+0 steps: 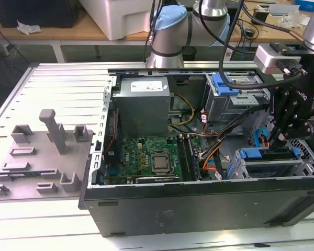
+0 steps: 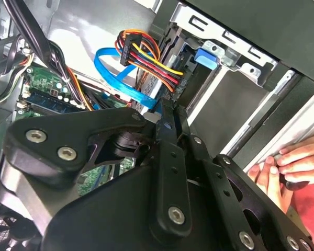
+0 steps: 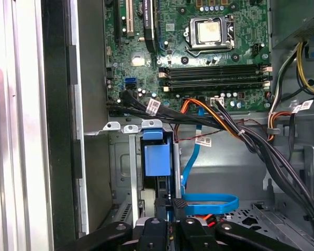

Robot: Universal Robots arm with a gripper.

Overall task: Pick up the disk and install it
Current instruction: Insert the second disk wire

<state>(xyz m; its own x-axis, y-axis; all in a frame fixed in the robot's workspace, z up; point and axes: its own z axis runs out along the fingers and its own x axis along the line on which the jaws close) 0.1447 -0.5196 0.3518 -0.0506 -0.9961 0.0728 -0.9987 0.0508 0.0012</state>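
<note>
Disk (image 1: 269, 155) at right of exterior view, blue-framed, seated edgewise in drive cage (image 1: 275, 170) slot. Tool (image 1: 278, 137) closed, pinching disk's top edge. Advisable: keep disk square to slot rails, press straight, avoid blue cable (image 3: 209, 203).

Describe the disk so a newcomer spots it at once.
Start at the open computer case, exterior view's right end. In the grey drive cage by the near wall, under the gripper, sits the disk. Its long blue edge strip marks it out; the other cage, farther back, carries a chunkier blue latch.
</note>
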